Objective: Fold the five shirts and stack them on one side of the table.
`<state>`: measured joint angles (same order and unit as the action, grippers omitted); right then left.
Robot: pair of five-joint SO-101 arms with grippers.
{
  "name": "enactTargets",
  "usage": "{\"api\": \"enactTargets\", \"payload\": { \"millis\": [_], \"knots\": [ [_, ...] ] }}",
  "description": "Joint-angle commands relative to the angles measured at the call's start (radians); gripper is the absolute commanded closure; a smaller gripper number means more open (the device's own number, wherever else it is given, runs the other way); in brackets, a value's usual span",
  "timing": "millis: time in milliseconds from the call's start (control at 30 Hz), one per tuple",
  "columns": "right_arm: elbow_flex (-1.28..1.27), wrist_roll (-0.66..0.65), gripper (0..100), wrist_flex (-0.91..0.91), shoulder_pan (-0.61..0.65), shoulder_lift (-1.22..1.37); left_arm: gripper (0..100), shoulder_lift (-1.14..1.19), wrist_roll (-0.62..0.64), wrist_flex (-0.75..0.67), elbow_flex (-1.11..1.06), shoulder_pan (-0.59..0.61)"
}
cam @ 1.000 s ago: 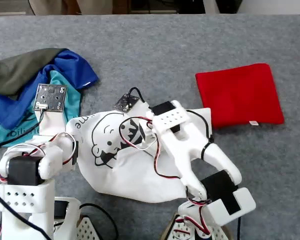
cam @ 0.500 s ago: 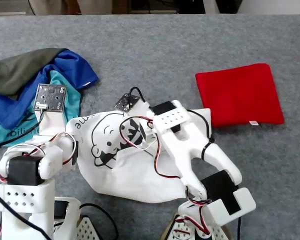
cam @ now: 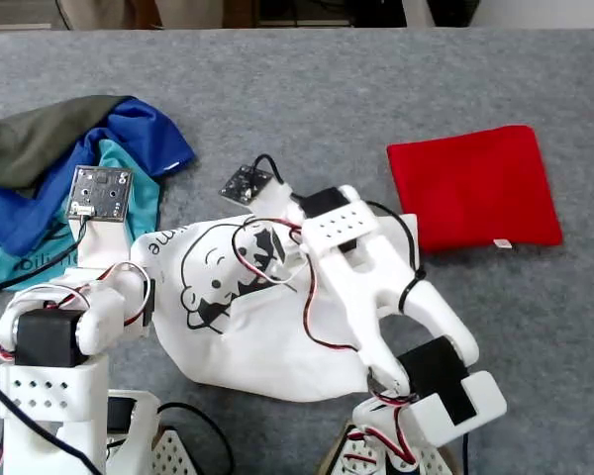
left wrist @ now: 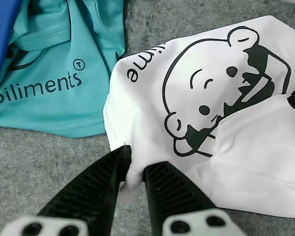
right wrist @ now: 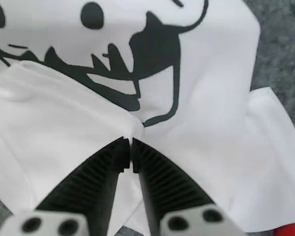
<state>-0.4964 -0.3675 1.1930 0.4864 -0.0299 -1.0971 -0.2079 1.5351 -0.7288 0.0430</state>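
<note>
Left hand (left wrist: 132,167) clenched on white cartoon-print shirt (left wrist: 246,147) edge, apparently anchoring it; right hand (right wrist: 128,146) pinching centre crease, likely to fold over.

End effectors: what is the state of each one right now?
Left end effector: closed, pinching the edge of the white shirt.
Right end effector: closed on a fold of the white shirt.

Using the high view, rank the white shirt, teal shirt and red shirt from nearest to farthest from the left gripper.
1. White shirt: its edge is in the left gripper.
2. Teal shirt: just beside, in the left pile.
3. Red shirt: folded, far right side.
</note>
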Motion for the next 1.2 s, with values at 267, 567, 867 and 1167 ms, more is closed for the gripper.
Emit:
{"api": "enactTargets", "payload": {
  "millis": [267, 567, 867, 1167],
  "knots": [
    [0.134, -0.009, 99.6, 0.124, -0.016, -0.025, 98, -0.007, 0.003, -0.017, 0.017, 0.0],
    [0.476, -0.003, 99.6, 0.365, -0.018, -0.369, 98, 0.002, 0.009, -0.018, 0.298, -0.002],
    [1.098, -0.002, 99.6, 0.468, -0.205, -0.585, 98, 0.001, 0.054, -0.06, 0.717, 0.002],
    [1.609, 0.097, 99.6, 0.287, -0.415, -0.584, 98, 0.004, 0.132, -0.048, 1.013, 0.002]
  ]
}}
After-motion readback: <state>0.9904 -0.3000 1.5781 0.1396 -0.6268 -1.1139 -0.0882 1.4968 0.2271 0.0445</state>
